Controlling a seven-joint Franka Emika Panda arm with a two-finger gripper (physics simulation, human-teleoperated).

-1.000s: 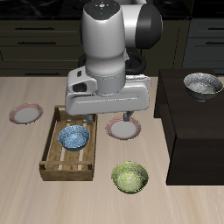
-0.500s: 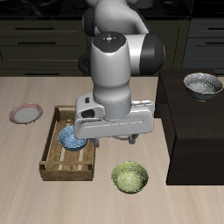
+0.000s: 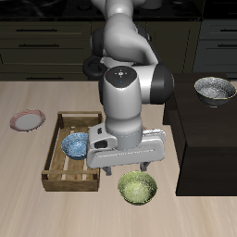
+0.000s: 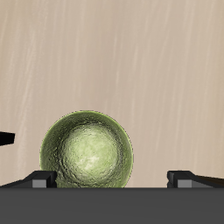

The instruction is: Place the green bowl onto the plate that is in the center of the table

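The green bowl (image 3: pixel 137 188) sits upright on the table (image 3: pixel 28 185) near its front edge. It also shows in the wrist view (image 4: pixel 87 150), with a mottled, lighter inside. My gripper (image 3: pixel 128 170) hangs open just above the bowl's back rim and holds nothing. In the wrist view the gripper (image 4: pixel 114 178) has its fingertips (image 4: pixel 39 179) spread wide, and the bowl lies off-centre between them. The plate in the center of the table is hidden behind my arm. A like plate (image 3: pixel 28 119) lies farther back, near the table's side edge.
A slatted wooden crate (image 3: pixel 57 165) holding a blue patterned bowl (image 3: pixel 76 144) stands beside the green bowl. A dark black block (image 3: pixel 208 139) with a grey-white speckled bowl (image 3: pixel 215 90) on top stands on the bowl's other side.
My arm has moved toward the table's front edge and down, from above the center plate to above the green bowl. It now covers that plate. The bowl has not moved.
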